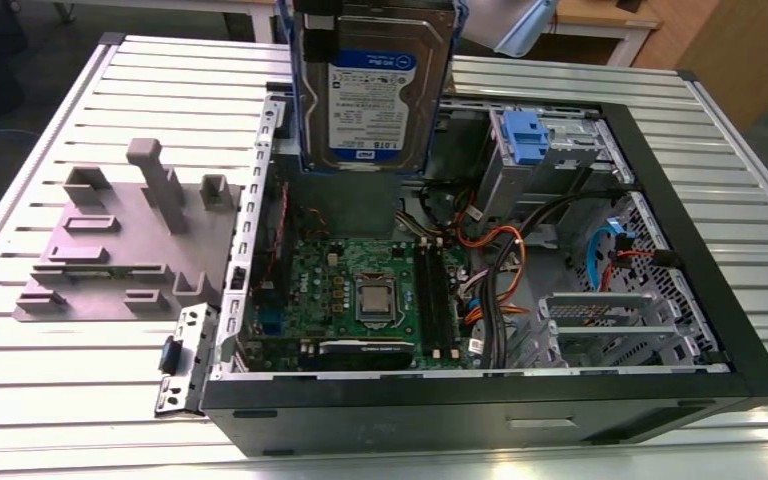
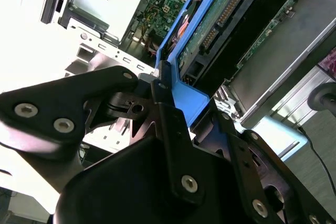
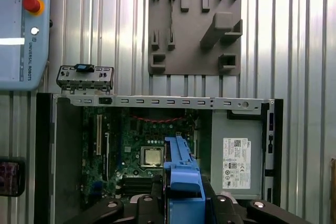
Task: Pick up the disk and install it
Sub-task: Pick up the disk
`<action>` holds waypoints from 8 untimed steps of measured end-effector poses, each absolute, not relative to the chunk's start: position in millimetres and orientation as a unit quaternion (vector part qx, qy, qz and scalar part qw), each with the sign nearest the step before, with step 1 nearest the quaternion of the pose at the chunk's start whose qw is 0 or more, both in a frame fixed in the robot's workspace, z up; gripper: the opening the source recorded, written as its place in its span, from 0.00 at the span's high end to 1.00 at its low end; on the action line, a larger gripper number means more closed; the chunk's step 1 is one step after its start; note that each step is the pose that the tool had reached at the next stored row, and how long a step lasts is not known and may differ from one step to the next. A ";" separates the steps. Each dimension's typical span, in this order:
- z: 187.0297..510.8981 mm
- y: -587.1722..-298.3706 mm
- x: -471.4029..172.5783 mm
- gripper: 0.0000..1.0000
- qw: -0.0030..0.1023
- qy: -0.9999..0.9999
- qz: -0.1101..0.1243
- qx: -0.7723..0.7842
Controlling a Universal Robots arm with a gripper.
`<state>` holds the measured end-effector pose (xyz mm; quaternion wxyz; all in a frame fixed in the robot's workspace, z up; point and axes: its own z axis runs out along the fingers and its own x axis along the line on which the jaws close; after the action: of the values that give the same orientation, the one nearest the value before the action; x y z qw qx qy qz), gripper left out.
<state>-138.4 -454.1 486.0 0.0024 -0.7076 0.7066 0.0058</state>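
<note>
The disk (image 1: 371,90), silver-grey with a white-and-blue label and a blue carrier around it, hangs upright above the far side of the open computer case (image 1: 704,330). In the second wrist view my gripper (image 2: 191,111) is shut on the end tab of the carrier, and the disk's (image 2: 231,9) green circuit-board side faces the camera. In the first wrist view the blue carrier (image 3: 184,177) stands edge-on between the black fingers (image 3: 149,203), over the motherboard (image 3: 131,150) beside the processor.
A grey fixture plate (image 1: 117,240) with raised blocks lies at the exterior view's left of the case. A drive bay with a blue latch (image 1: 524,135) is in the case's far corner, with orange and black cables nearby. The grey power-supply box (image 3: 239,156) sits inside the case.
</note>
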 end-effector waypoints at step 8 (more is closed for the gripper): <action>484.5 -465.2 -135.3 0.64 0.002 0.707 0.006 -0.708</action>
<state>-135.3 -465.2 484.5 0.0023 -0.7075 0.7067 0.0058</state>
